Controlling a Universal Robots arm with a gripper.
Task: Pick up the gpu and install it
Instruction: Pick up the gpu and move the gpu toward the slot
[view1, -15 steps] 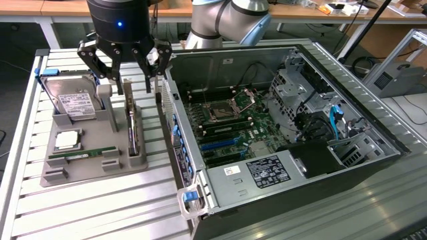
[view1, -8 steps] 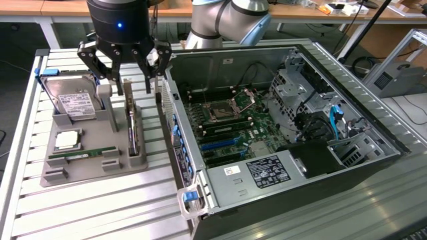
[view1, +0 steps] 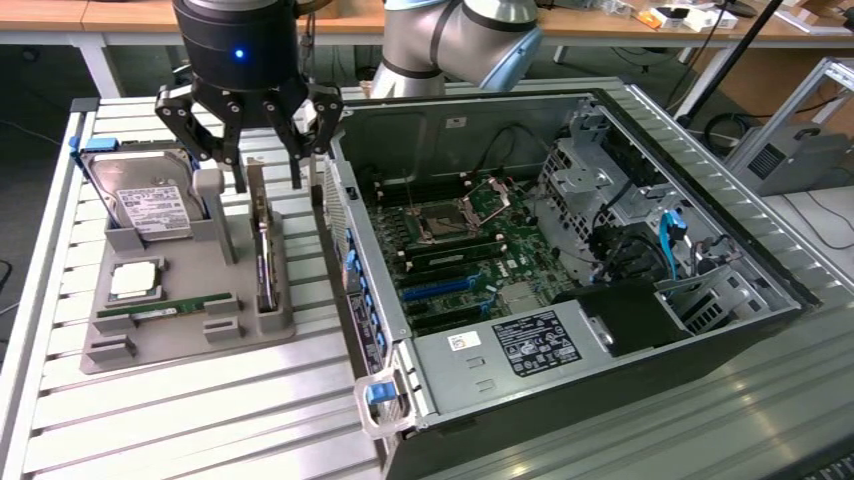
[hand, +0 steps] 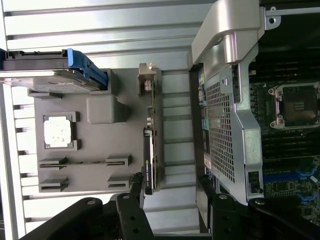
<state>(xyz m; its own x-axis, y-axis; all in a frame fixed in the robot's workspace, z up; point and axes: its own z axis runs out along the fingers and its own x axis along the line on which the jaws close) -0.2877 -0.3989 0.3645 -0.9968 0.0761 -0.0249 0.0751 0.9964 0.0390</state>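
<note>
The gpu (view1: 264, 255) stands on its long edge in a slot of the grey holder tray (view1: 187, 345), beside the open computer case (view1: 574, 330). My gripper (view1: 258, 160) hangs above the card's near end, open, with a finger to either side of the card line and nothing between them. In the wrist view the gpu (hand: 150, 145) appears as a thin dark strip with its silvery bracket (hand: 146, 80) at one end. It lies nearer one finger (hand: 131, 207) of the gripper (hand: 177, 212) than the other.
On the tray are a hard drive (view1: 150, 205) with a white label, a square silver chip (view1: 136, 280) and a green memory stick (view1: 167, 308). The case lies on its side with the motherboard (view1: 447, 250) exposed. Its metal side wall (hand: 225, 125) stands close to the card.
</note>
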